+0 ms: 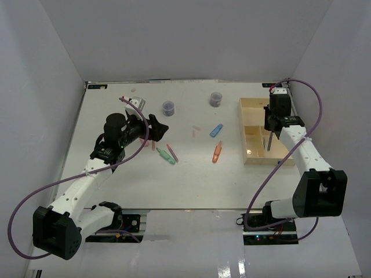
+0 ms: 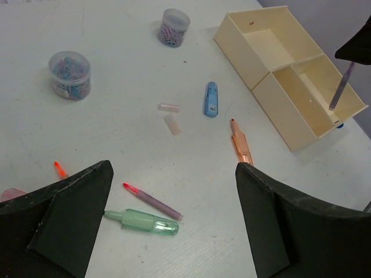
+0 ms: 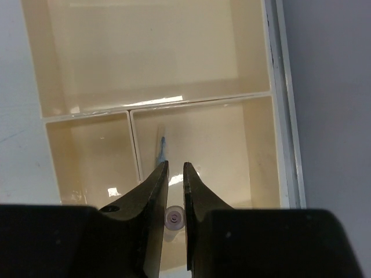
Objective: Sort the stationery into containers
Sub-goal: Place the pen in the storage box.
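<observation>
My right gripper (image 1: 270, 128) is shut on a thin purple pen (image 1: 270, 142) and holds it upright, tip down, in a small compartment of the beige wooden tray (image 1: 250, 103). In the right wrist view the pen (image 3: 174, 216) shows end-on between my jaws (image 3: 174, 167). My left gripper (image 1: 157, 124) is open and empty above the table (image 2: 174, 167). Below it lie a green marker (image 2: 142, 221) and a purple pen with a red tip (image 2: 152, 200). An orange pen (image 2: 239, 146), a blue piece (image 2: 211, 98) and two pink eraser pieces (image 2: 169, 107) lie further out.
Two round grey-blue pots (image 1: 168, 107) (image 1: 216, 99) stand at the back of the table. A small orange tip (image 2: 59, 169) and a pink item (image 2: 8, 194) lie near my left finger. The tray's long section (image 3: 145, 52) and other small section (image 3: 93, 156) hold nothing.
</observation>
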